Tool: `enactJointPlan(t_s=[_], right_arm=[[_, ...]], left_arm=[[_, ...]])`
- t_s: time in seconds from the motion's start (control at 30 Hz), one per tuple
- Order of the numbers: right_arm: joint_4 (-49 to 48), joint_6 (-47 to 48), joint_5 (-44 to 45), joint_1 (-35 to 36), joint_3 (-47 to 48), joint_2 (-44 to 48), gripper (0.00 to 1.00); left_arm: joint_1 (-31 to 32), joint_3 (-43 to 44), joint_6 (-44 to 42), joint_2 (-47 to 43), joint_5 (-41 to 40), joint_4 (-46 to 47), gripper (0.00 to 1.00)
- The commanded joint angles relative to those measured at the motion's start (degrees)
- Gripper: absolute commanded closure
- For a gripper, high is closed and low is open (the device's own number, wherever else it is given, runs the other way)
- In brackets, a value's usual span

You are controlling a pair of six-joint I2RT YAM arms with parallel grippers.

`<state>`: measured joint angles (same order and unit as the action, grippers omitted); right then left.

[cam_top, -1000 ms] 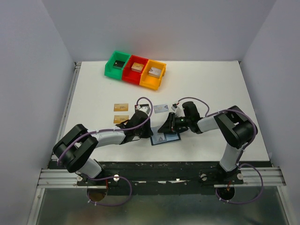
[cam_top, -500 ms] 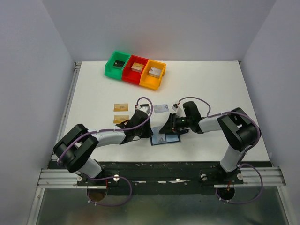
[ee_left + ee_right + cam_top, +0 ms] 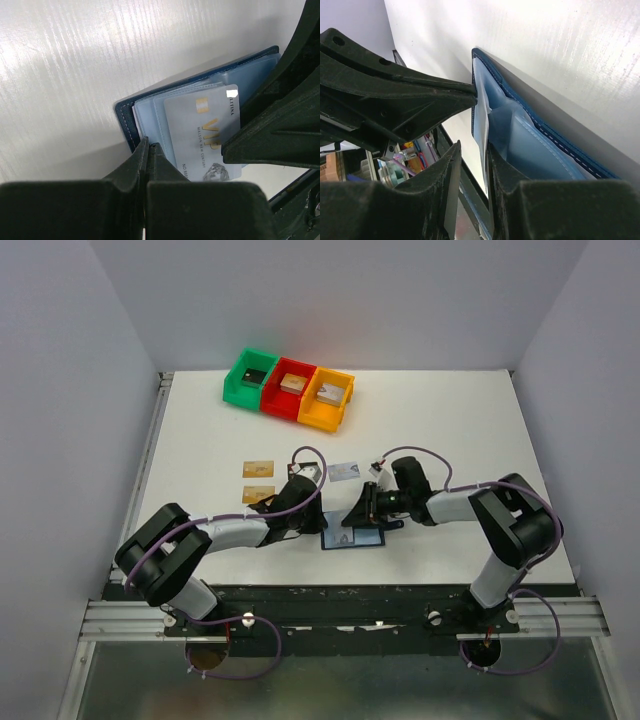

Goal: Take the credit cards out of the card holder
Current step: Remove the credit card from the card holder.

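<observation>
While the left hand [image 3: 148, 146], pressed together, touches the card holder [image 3: 125, 115], the right hand [image 3: 473, 148] straddles a pale card [image 3: 200, 135], part-spread.

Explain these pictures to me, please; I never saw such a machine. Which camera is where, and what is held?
Two robot arms stand at the table's near edge. The wide picture looks down from above; the two close ones come from cameras on the wrists. On the white table lie four loose cards, three coloured bins and an open blue card holder. The left pincer, shut, touches the holder's edge. The right pincer stands open around a pale card in its pocket.
</observation>
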<state>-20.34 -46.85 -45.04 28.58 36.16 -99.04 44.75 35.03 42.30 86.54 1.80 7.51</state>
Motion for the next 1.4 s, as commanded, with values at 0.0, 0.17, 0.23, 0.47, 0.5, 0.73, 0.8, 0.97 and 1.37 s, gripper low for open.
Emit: enactJointPlan(t_s=[0.0,0.17,0.23,0.47,0.5,0.73,0.8,0.97,1.37], right_arm=[[0.9,1.2,0.8,-0.6,-1.3,1.7,0.67],[1.0,1.4,0.7,-1.0,-1.7,2.3,0.68],[1.1,1.5,0.7,-1.2,-2.0,2.5,0.68],[1.6,2.1,0.7,-1.8,-2.5,3.5,0.69],[1.7,2.0,0.8,-1.9,-2.5,3.7,0.69],[2.4,2.5,0.9,-2.6,-2.7,4.5,0.7],[2.7,2.6,0.9,-2.8,-2.8,4.6,0.7],[3.5,3.3,1.4,-3.3,-3.0,5.4,0.72],[4.9,3.9,3.4,-3.9,-3.6,6.7,0.78]], left_arm=[[0.2,-0.1,0.1,2.1,-1.4,-3.9,1.0],[0.3,0.0,0.1,2.3,-1.4,-4.3,1.0],[0.2,0.0,0.1,2.4,-1.4,-4.4,1.0],[0.2,0.2,0.1,2.7,-1.4,-4.7,1.0],[0.2,0.2,0.1,2.7,-1.4,-4.8,1.0],[0.3,0.4,0.0,2.8,-1.4,-5.2,1.0],[0.2,0.5,0.0,2.8,-1.3,-5.4,1.0],[0.3,0.5,-0.1,2.9,-1.3,-5.4,1.0],[0.3,0.1,0.1,2.8,-1.4,-5.0,1.0]])
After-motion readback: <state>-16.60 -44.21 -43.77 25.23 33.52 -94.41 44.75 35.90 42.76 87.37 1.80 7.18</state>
